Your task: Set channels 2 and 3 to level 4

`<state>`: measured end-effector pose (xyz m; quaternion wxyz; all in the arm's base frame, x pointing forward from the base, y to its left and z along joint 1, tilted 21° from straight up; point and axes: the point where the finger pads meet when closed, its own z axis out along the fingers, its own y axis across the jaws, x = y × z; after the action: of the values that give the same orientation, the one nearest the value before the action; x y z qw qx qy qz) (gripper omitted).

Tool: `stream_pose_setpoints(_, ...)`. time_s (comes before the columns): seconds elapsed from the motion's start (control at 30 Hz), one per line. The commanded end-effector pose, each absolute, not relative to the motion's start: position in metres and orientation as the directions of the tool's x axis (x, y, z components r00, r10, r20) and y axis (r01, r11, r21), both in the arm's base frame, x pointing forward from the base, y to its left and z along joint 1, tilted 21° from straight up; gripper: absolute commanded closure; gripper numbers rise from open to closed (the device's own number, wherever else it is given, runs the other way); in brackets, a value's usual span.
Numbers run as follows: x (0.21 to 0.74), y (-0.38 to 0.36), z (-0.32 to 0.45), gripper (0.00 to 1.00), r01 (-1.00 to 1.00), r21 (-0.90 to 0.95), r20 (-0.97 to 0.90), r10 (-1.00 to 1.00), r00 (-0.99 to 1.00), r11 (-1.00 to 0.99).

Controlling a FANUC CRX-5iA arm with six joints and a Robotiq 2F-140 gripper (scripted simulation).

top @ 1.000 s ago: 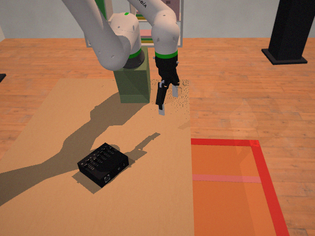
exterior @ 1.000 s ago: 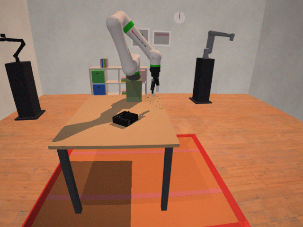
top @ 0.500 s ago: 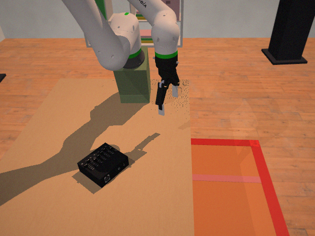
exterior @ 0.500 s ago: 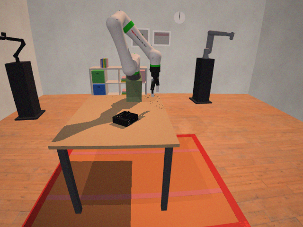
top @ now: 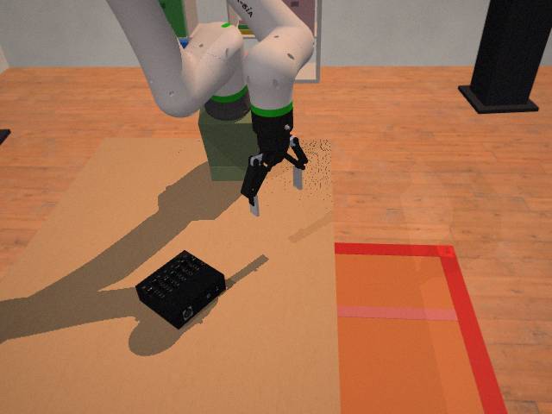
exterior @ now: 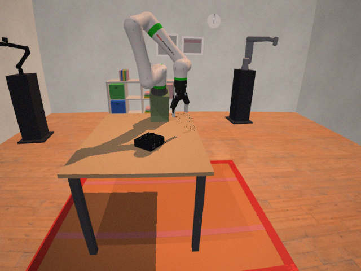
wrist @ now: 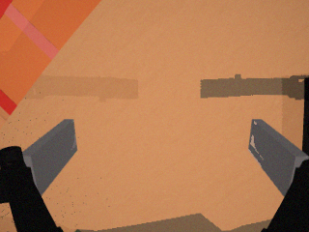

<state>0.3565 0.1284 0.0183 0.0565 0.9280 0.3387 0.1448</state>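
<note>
The lighting desk (top: 180, 288), a small black box, is seen standing flat on the surface (top: 276, 356), turned at an angle to its edges. Rows of faders (top: 172, 277) can be made out on its top face, but their levels cannot be read at this size. The hand (top: 276, 196) is held in the air well apart from the desk, nearer the far end of the surface and toward its right edge, just in front of the green pedestal (top: 225, 151) on which the arm is mounted. The hand is pointed downward with its fingers spread wide, and nothing is held between them. In the wrist view only bare tan surface and two dark shadow bars are seen between the fingers; the desk is not in that view.

The shadow of the arm is cast across the surface toward the left, and part of it falls beside the desk. The surface is a tan top carried on dark legs (exterior: 199, 213). Beneath and beside it an orange floor area edged by a red border (exterior: 256, 210) is marked out on the wooden floor. Two black columns (exterior: 241, 96) carrying other arms are stood by the walls, and a white shelf unit (exterior: 108, 96) with coloured boxes is placed against the back wall, under two framed pictures and a round clock (exterior: 213, 21).
</note>
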Motion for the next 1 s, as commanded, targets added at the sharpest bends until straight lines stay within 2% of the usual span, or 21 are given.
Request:
stream_pose_setpoints(0.0, 0.397, 0.096, 0.031, 0.0, 0.493, 0.144, 0.242, 0.513, 0.823, -0.858)
stream_pose_setpoints(0.13, 0.41, 0.08, 0.037, 0.0, 0.435, 0.128, 0.253, 0.453, 0.855, -0.891)
stream_pose_setpoints(0.23, 0.436, 0.043, 0.05, 0.0, 0.315, 0.094, 0.277, 0.329, 0.903, -0.944)
stream_pose_setpoints(0.3, 0.436, 0.043, 0.05, 0.0, 0.315, 0.094, 0.277, 0.329, 0.903, -0.944)
stream_pose_setpoints(0.4, 0.457, 0.004, 0.063, 0.0, 0.198, 0.063, 0.299, 0.208, 0.931, -0.978)
stream_pose_setpoints(0.97, 0.495, -0.115, 0.096, 0.0, -0.097, -0.016, 0.359, -0.096, 0.928, -0.995)
